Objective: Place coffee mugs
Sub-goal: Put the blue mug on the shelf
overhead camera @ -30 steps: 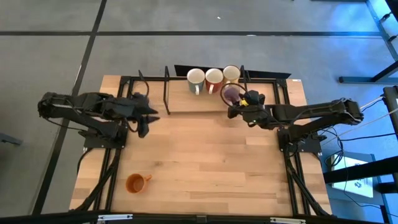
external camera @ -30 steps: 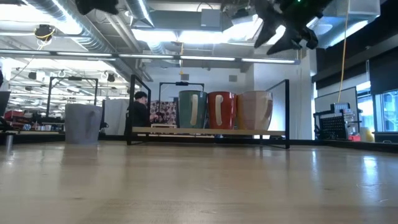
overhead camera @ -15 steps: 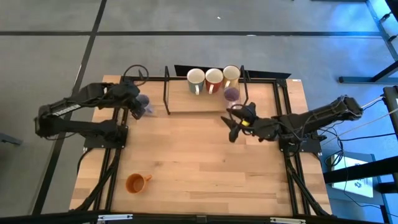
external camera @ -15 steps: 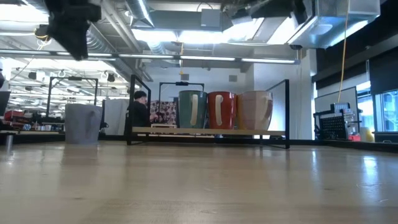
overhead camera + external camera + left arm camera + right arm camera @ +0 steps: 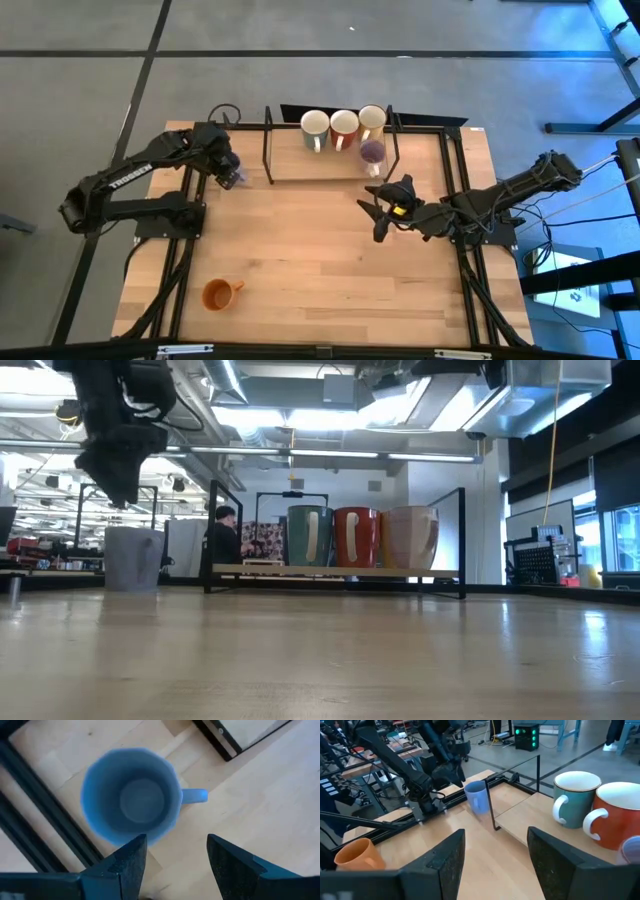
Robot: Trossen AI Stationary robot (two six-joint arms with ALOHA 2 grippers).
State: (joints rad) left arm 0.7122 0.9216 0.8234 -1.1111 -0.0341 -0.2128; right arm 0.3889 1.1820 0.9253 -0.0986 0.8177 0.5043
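A lavender mug stands upright on the table's far left, its handle pointing sideways. My left gripper hovers open just above it, pointing steeply down, touching nothing. A teal-white mug, a red-lined white mug and a cream mug stand in a row on the rack's shelf, with a purple mug in front of them. An orange mug sits near the table's front left. My right gripper hangs open and empty, in front of the rack.
The black wire rack with its wooden shelf stands at the table's far middle. Black frame rails run along both sides of the table. Bare wood lies in the middle. A person shows far behind the rack.
My left gripper has swung toward the table's far left and come down over the lavender mug, tipping to point downward. My right gripper has drawn back from the purple mug on the rack toward the table's near edge; the mug stays on the shelf.
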